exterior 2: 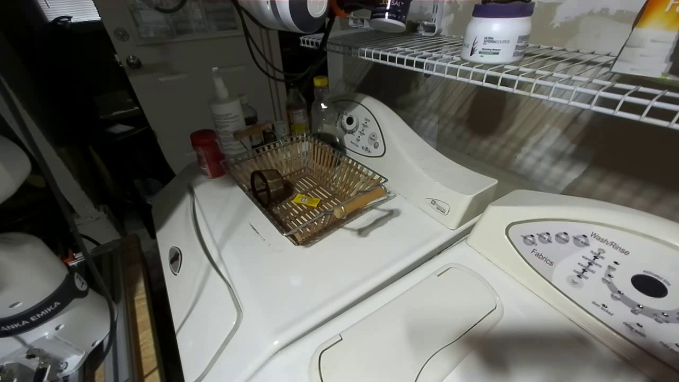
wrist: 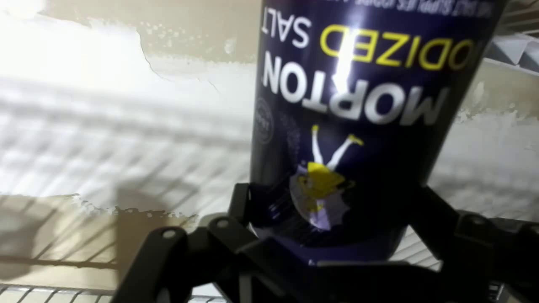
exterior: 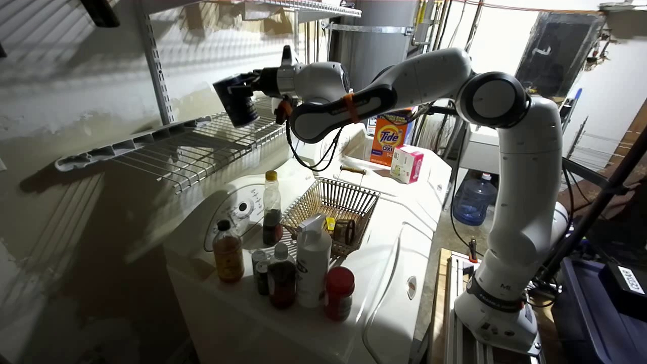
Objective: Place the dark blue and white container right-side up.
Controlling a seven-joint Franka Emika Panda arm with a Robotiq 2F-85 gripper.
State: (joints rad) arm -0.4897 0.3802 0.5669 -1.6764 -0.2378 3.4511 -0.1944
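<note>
Jaws are clenched on the dark blue and white container, one each side, nearer its upper end. Container hangs over the wire shelf, tilted, white end down. Lettering reads inverted in the wrist view, upright in an exterior view where only the lower part shows. I'd put that down to a rolled wrist camera and call it roughly right-side up. Top end isn't clear, so not fully confirmed.

Status: grasp done, orientation probably mostly done. Left, my read: take out the tilt, seat the base, let go, back off. Can't tell if the base touches the wires; it isn't standing flat either way.

Around it: white jar with purple lid on the shelf, likeliest thing to bump. Orange-and-white box further along. Wall behind, upper shelf probably limits lift. Wire gaps could rock the base.

Below, on the table (white laundry machine top): basket holding a brown ring and yellow packet, bottles crowded at one end, Tide box and pink-and-white box at the other. None blocks a shelf placement; going down there, bottles and basket would.
</note>
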